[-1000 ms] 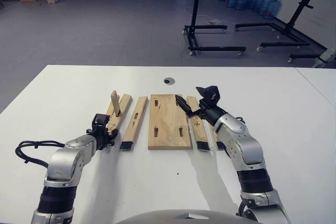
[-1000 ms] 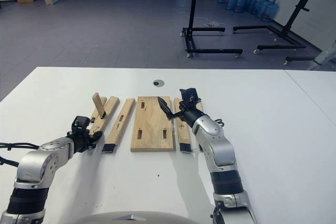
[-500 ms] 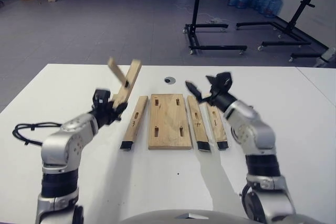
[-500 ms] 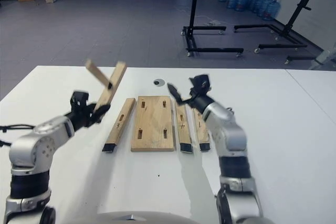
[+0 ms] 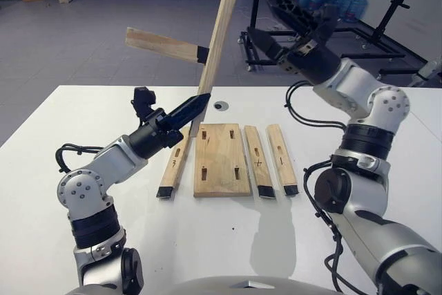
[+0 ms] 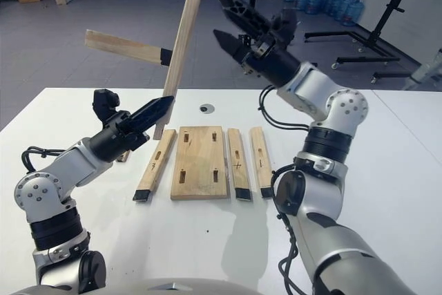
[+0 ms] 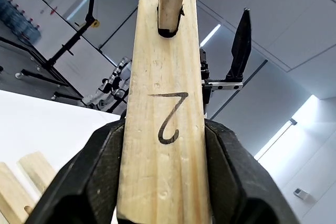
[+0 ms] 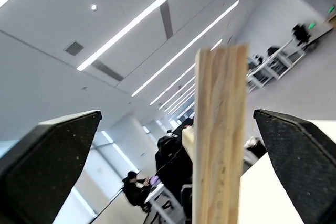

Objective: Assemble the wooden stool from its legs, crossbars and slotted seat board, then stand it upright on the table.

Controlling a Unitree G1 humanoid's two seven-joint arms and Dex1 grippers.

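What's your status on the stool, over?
Left gripper shut on leg, held off table, crossbar slotted in. Right gripper open near leg's top, not touching. Seat board and three loose legs lying flat.

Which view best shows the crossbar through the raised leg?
The left eye view: the crossbar shows whole, jutting sideways from the raised leg. The right eye view matches. The left wrist view shows its end in the slot; the right wrist view, the leg's edge.
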